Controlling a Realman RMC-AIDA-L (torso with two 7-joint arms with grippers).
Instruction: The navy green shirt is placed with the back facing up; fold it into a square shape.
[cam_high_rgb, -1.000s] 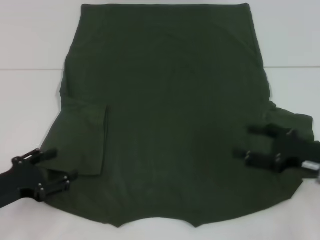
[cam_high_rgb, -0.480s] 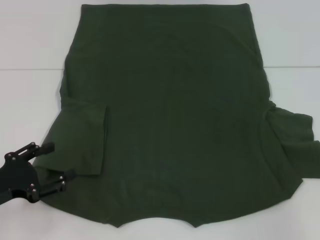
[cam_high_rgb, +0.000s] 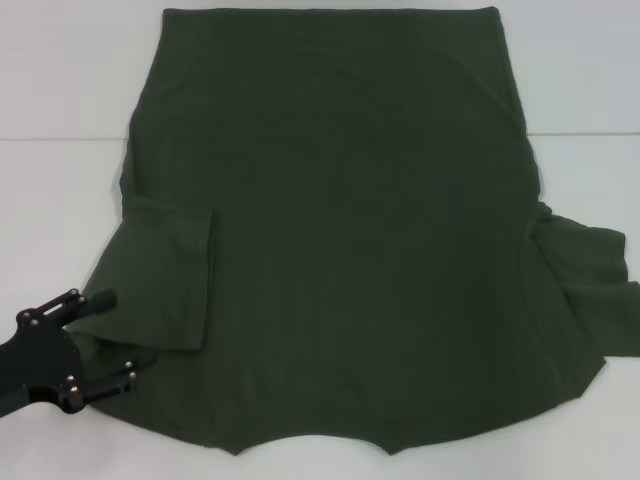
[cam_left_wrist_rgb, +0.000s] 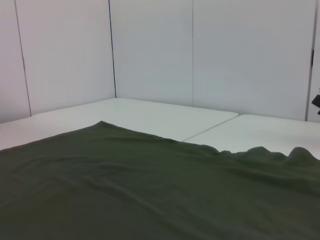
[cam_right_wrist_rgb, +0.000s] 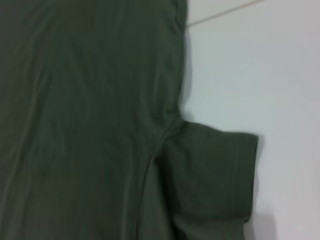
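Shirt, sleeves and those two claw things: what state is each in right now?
navy green shirt: spread flat on the white table, plain back up, not yet square.
left sleeve: folded in over the body.
right sleeve: sticking out sideways.
left gripper: jaws open at the left sleeve's edge.
Right gripper: out of sight.

Item: large dark olive-green short-sleeved soft-fabric T-shirt (cam_high_rgb: 350, 250).
Face: plain side up; no lettering visible.
Pose: spread flat, hem at the far edge, neckline curve at the near edge.
Left sleeve: folded inward onto the body, forming a flap with a straight edge.
Right sleeve: spread outward, slightly rumpled at the armpit.
Location: on the white surface (cam_high_rgb: 60, 200), filling most of the head view.
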